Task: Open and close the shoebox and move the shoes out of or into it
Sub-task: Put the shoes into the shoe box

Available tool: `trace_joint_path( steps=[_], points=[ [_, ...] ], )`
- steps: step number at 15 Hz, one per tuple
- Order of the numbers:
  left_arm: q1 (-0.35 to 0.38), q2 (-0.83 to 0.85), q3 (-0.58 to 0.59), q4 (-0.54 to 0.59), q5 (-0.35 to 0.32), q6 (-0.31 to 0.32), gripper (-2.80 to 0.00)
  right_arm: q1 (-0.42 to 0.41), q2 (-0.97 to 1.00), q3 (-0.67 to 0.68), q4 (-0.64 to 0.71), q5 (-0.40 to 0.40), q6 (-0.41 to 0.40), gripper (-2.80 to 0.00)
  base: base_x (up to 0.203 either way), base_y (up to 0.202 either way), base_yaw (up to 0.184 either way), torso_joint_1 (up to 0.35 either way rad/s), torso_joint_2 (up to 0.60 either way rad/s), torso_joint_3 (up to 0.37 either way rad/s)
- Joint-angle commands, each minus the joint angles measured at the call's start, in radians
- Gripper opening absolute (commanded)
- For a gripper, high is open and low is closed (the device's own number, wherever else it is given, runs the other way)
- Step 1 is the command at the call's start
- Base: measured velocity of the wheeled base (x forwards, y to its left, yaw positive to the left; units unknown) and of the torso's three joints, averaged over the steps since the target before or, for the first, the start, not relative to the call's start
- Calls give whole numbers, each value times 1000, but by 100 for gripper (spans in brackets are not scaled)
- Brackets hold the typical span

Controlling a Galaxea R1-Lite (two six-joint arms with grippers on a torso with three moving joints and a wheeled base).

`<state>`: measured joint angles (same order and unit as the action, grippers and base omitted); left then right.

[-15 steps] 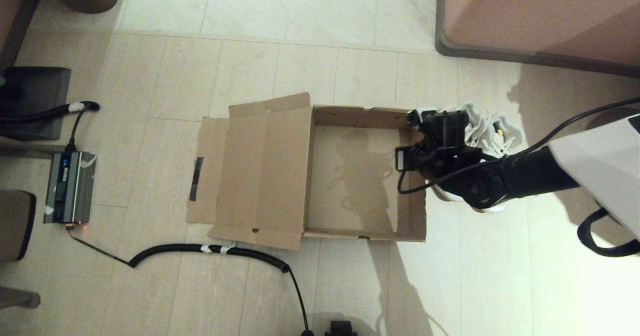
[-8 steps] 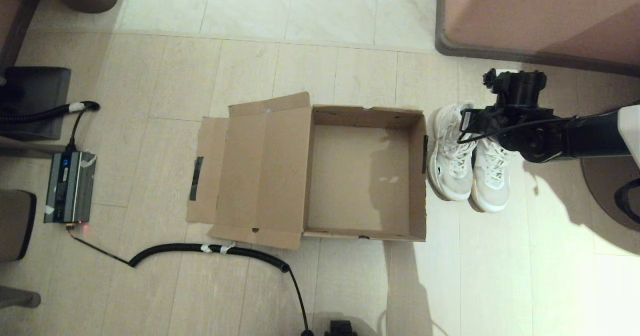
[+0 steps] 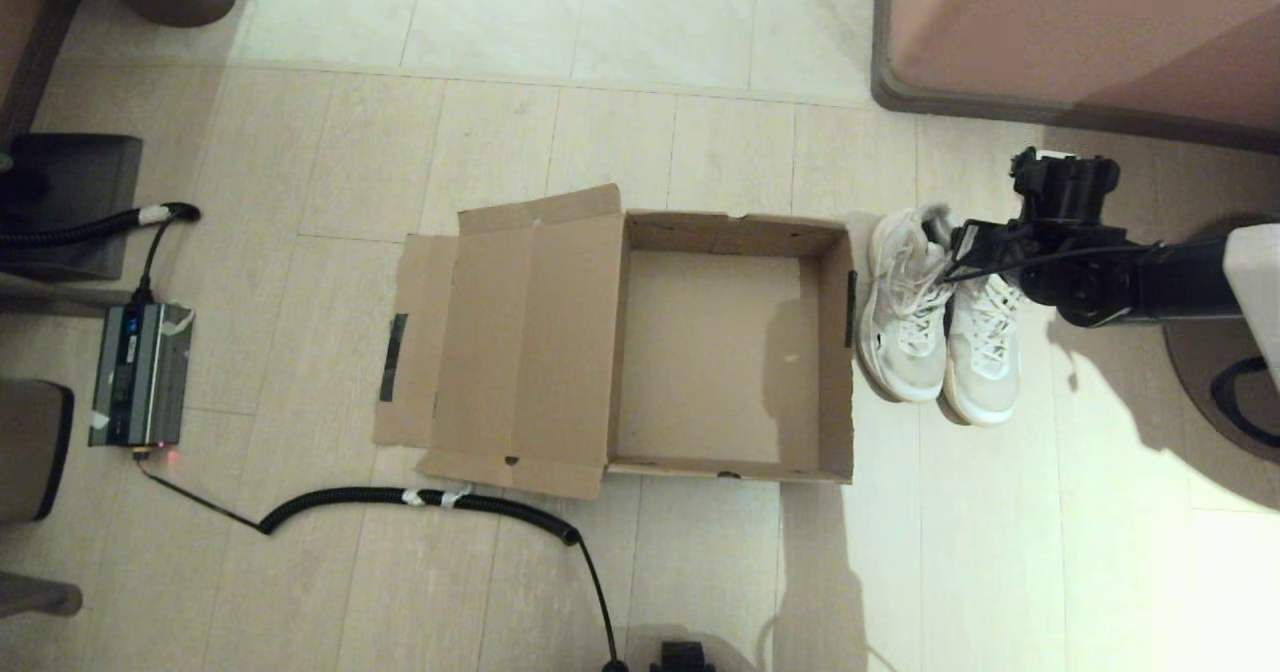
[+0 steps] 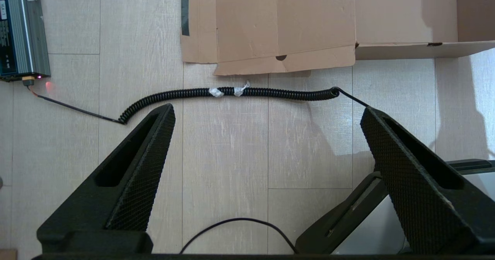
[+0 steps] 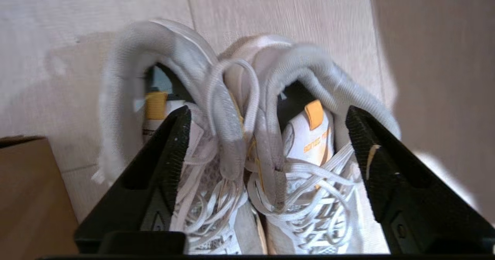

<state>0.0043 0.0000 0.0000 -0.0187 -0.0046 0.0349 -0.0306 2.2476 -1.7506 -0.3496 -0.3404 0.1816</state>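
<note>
My left gripper [image 4: 267, 117] hangs nearest my base, fingers spread wide over bare floor, holding nothing; in the head view only a dark scrap of it shows at the bottom edge. Just beyond it lies a coiled black cable [image 4: 232, 92] with two pale tape wraps. Past that is the shoebox [image 3: 715, 352], lid flap thrown flat open to my left and black tape on that flap. On the floor just beside the box's right wall stand the shoes [image 3: 940, 322], side by side and touching. My right gripper [image 5: 267, 124] sits above their heel ends, fingers parted and straddling both collars without pinching. Its arm hides the right shoe's heel in the head view. Orange lettering on one tongue is too blurred to read. The grey unit [image 3: 138, 374] at far left bears no legible label.
</note>
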Motion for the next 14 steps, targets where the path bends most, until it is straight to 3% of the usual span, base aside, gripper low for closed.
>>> trace_joint_path(
  steps=[1, 4, 9, 10, 14],
  points=[
    [0, 2, 8, 0, 0, 0, 0, 0, 36, -6, -2, -1, 9, 0, 0, 0, 0, 0, 0, 0],
    [0, 2, 8, 0, 0, 0, 0, -2, 74, -8, -4, 5, 21, 0, 0, 0, 0, 0, 0, 0],
    [0, 2, 8, 0, 0, 0, 0, 3, 156, -57, -72, 91, 20, 0, 0, 0, 0, 0, 0, 0],
    [0, 2, 8, -1, 0, 0, 0, 2, 182, -88, -88, 92, 20, -280, 0, 0, 0, 0, 0, 0],
    [0, 2, 8, 0, 0, 0, 0, 0, 240, -173, -114, 92, 17, -280, 0, 0, 0, 0, 0, 0]
  ],
)
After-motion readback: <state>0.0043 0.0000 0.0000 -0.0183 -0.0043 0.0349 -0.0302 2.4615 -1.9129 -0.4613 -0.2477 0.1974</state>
